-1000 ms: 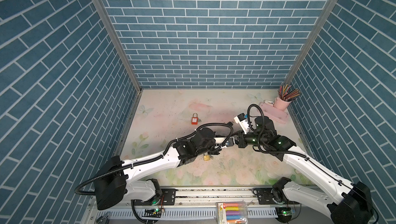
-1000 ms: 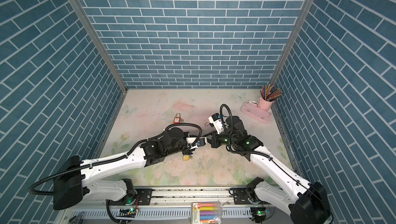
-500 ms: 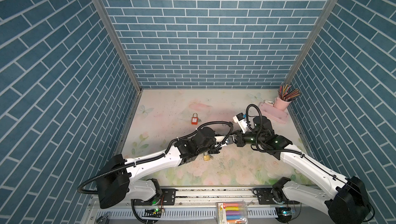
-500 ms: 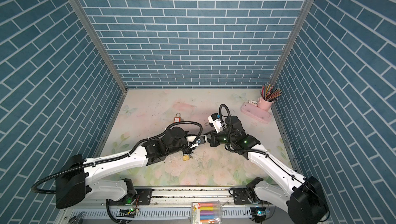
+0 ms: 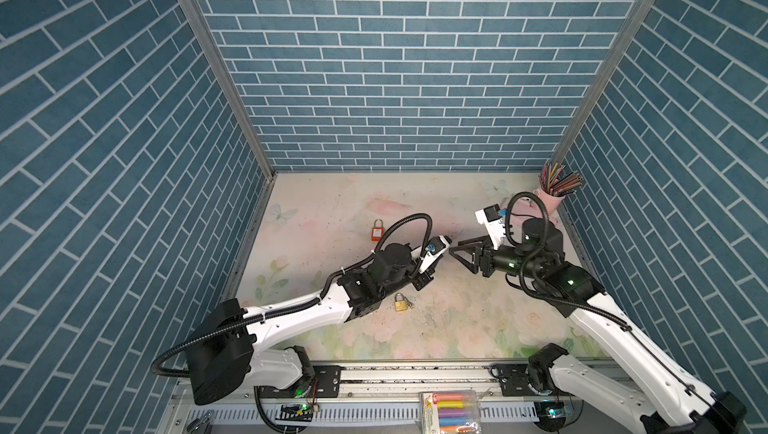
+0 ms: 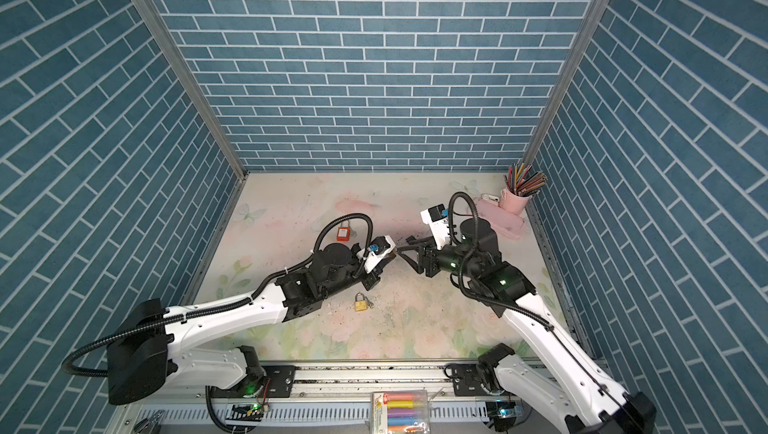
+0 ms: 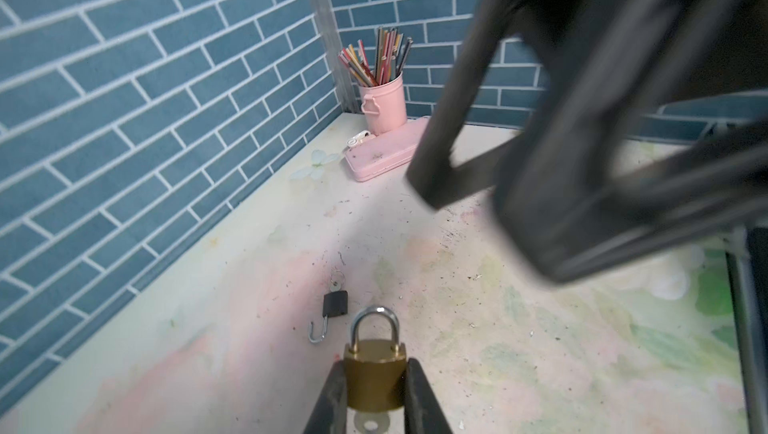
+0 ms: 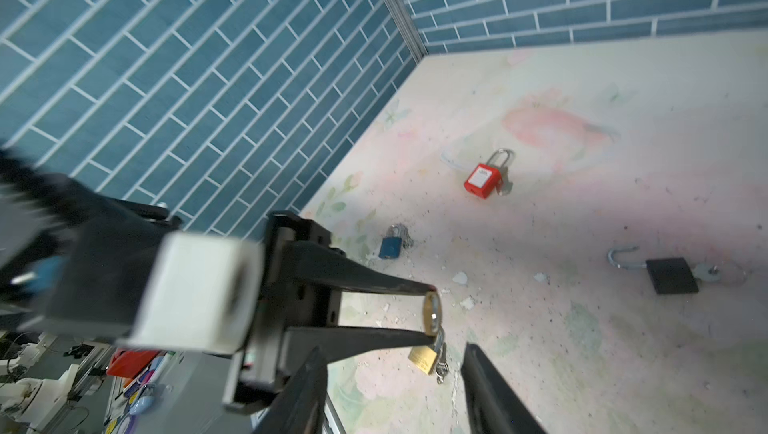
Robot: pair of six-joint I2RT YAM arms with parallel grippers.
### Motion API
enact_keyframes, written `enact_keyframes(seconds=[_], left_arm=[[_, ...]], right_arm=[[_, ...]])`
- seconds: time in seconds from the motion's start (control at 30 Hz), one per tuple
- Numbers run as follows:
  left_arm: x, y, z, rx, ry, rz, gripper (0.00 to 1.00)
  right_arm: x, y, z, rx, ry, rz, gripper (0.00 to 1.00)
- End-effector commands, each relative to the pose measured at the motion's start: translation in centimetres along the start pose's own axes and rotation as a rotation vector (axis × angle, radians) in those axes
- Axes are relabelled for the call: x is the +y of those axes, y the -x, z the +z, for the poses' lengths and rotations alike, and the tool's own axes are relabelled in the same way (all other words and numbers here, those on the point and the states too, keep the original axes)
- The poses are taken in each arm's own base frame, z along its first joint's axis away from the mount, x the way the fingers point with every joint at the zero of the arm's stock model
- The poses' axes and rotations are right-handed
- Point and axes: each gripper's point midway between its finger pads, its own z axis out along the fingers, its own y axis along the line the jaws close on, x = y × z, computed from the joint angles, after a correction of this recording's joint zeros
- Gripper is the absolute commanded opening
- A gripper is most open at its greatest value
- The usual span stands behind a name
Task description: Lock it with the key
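Note:
My left gripper (image 7: 375, 373) is shut on a brass padlock (image 7: 376, 363) whose shackle is closed. A silver key head (image 7: 371, 423) shows below the lock body, between the fingers. In the right wrist view the held padlock (image 8: 432, 313) is pinched at the left fingertips. My right gripper (image 8: 395, 394) stands open just in front of it, with nothing between its fingers. In both top views the left gripper (image 5: 438, 256) (image 6: 388, 258) and the right gripper (image 5: 455, 246) (image 6: 404, 245) meet tip to tip at mid-table.
A second brass padlock (image 5: 400, 302) (image 8: 424, 359) with keys lies below the grippers. On the table also lie a red padlock (image 5: 377, 231), a blue padlock (image 8: 390, 245) and an open black padlock (image 7: 335, 303). A pink pencil cup (image 5: 555, 199) and pink case (image 7: 382, 151) fill the back right corner.
My right gripper has gone from shut to open and its wrist has drawn back a little to the right. The left gripper still holds the brass padlock but has turned it and raised it a little.

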Motion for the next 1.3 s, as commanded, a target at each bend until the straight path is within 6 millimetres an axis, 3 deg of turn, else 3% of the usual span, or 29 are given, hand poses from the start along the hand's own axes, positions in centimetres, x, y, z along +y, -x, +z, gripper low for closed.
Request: enact_keyframes(seconds=[0.0,0.17,0.3,0.5,0.83,1.27], left_arm=[[2.5,0.9,-0.3,-0.042,0.136,-0.286,0.0],[4.8,1.6,-0.2,-0.085,0.199,-0.719,0.0],[5.7,-0.6,0.0,-0.098,0.205,-1.145,0.0],[5.9,-3.9,0.4,-0.062,0.183,-1.537,0.0],[5.8,-5.9,0.8,0.005,0.228,-1.648,0.0],[5.8,-6.7,1.0,0.033,0.24,-1.67,0.0]], right_arm=[[0.3,1.1,-1.2,-0.077,-0.025,-0.088,0.55],[-0.7,-0.6,-1.3,-0.109,-0.036,-0.093,0.54],[-2.4,-2.9,-0.6,-0.098,-0.065,-0.059,0.5],[-3.9,-4.9,1.6,-0.073,-0.07,0.006,0.47],[-4.0,-6.0,6.2,0.003,-0.05,-0.029,0.45],[-4.2,-6.0,10.2,0.045,-0.013,-0.039,0.39]])
